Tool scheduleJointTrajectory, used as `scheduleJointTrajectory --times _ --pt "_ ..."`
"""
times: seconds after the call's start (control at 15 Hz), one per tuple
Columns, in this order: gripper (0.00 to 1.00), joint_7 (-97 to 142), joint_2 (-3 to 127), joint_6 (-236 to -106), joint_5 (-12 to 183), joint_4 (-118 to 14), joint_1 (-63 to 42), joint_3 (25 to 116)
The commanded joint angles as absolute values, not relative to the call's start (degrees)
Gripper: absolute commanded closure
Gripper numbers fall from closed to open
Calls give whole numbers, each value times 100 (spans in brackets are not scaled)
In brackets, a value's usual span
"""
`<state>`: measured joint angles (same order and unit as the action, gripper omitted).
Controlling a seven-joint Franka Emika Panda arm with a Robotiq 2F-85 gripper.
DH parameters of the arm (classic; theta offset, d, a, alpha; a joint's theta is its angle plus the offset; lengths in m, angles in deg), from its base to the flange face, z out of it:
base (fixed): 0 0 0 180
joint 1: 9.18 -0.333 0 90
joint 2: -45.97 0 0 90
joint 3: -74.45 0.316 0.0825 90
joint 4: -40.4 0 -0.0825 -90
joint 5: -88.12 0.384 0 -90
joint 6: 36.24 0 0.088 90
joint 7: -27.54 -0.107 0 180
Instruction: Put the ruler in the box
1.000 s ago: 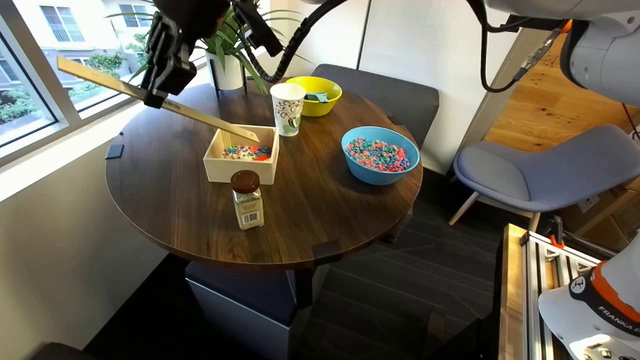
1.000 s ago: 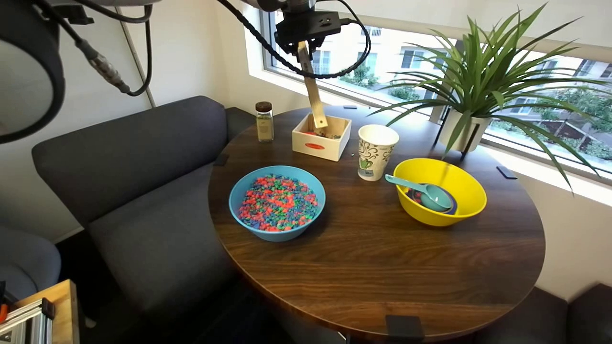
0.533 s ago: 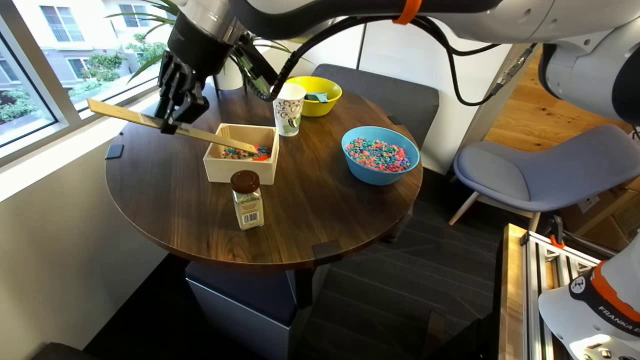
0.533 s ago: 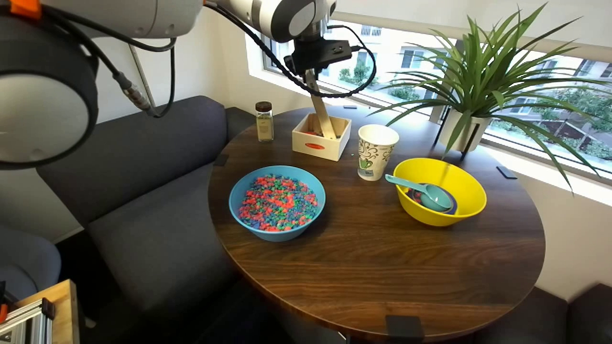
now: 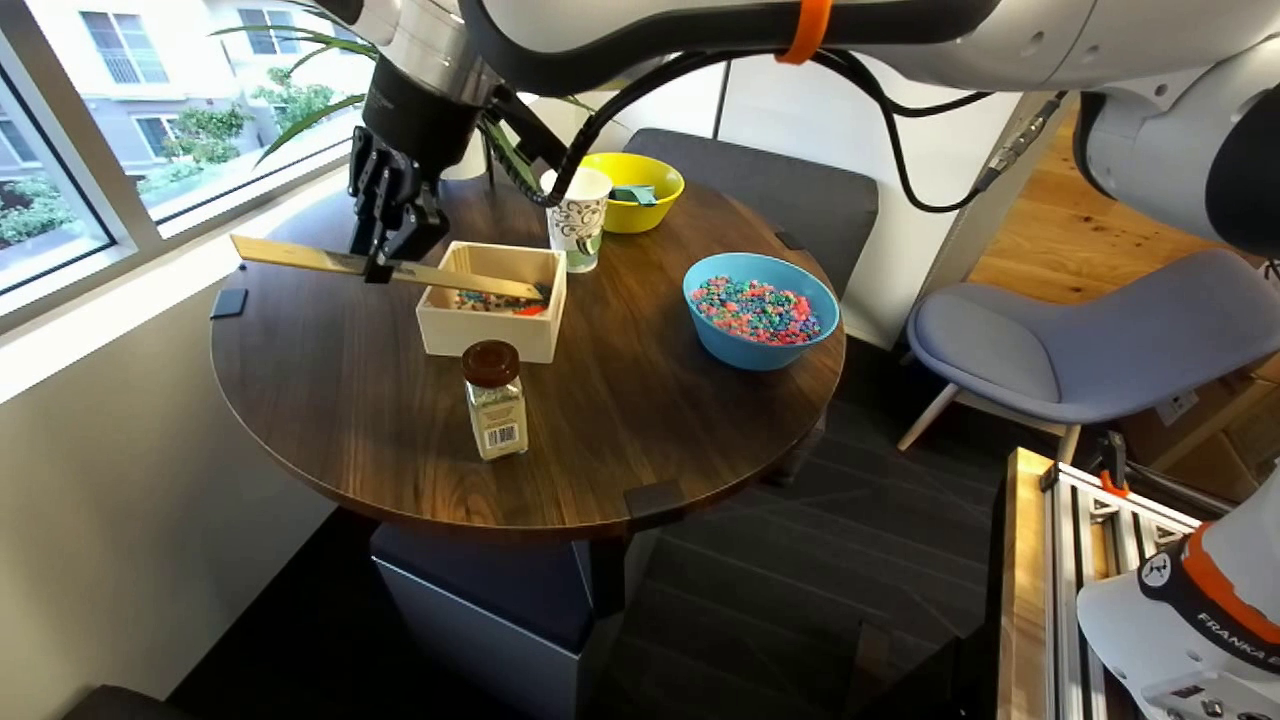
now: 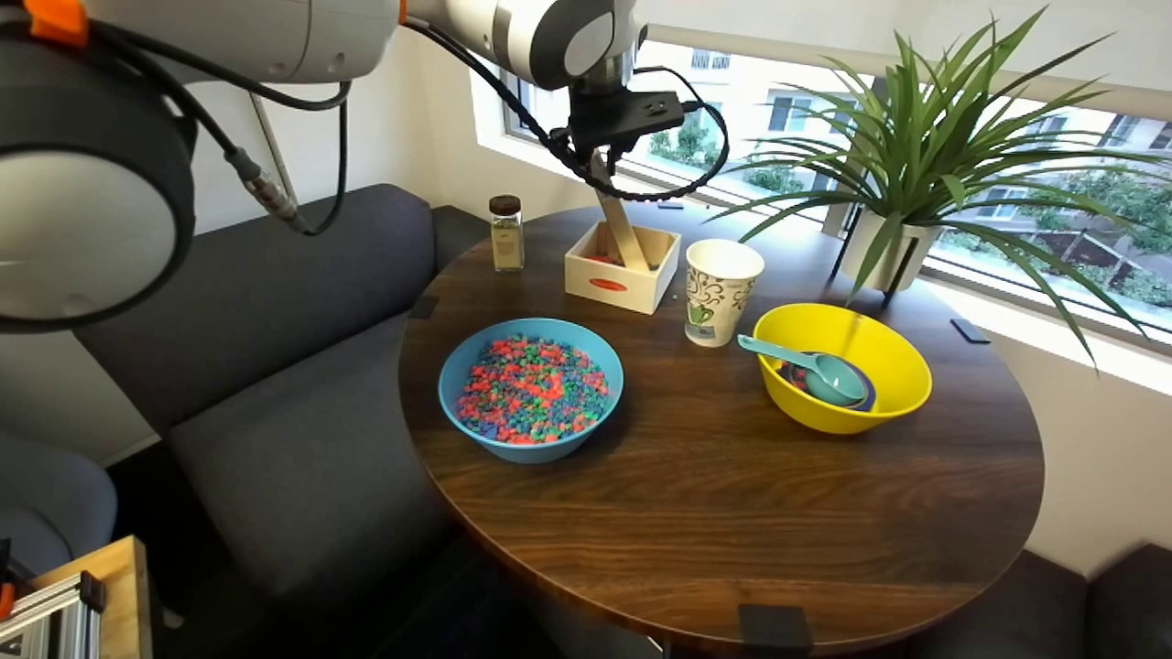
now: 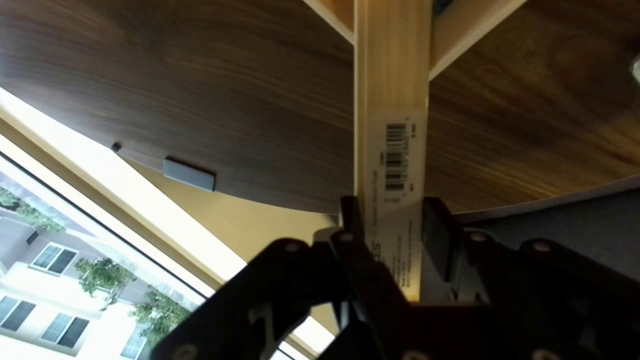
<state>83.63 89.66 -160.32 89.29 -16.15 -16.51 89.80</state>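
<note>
the hand (image 5: 376, 264) holds the ruler (image 5: 455, 280) slanting into the box (image 5: 450, 333).

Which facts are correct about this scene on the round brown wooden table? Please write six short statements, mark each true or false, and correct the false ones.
1. The black two-fingered gripper holds the long, flat, pale wooden ruler. True.
2. The ruler lies wholly inside the small, square, pale wooden box. False: a long part extends outside.
3. The round blue bowl holds many small, multicoloured pieces. True.
4. The pale turquoise spoon lies in the blue bowl. False: the spoon's head is in the round yellow bowl.
5. The clear, brown-lidded jar lies on its side. False: the jar stands upright.
6. The white patterned paper cup stands between the box and the yellow bowl. True.
</note>
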Motion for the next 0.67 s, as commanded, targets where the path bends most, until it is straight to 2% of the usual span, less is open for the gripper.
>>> scheduleJointTrajectory --times 0.0,0.07,0.4,0.47,0.6 --pt "40 8127 9040 -15480 8720 -1361 -1798 8803" --pt "38 8073 9050 -15379 8719 -1310 -1815 8780" --pt "3 7661 9072 -15187 8725 -1061 -1898 8664" --pt "0 7532 9062 -15199 8718 -1006 -1914 8623" --pt "0 7230 9016 -15256 8785 -841 -1903 8587"
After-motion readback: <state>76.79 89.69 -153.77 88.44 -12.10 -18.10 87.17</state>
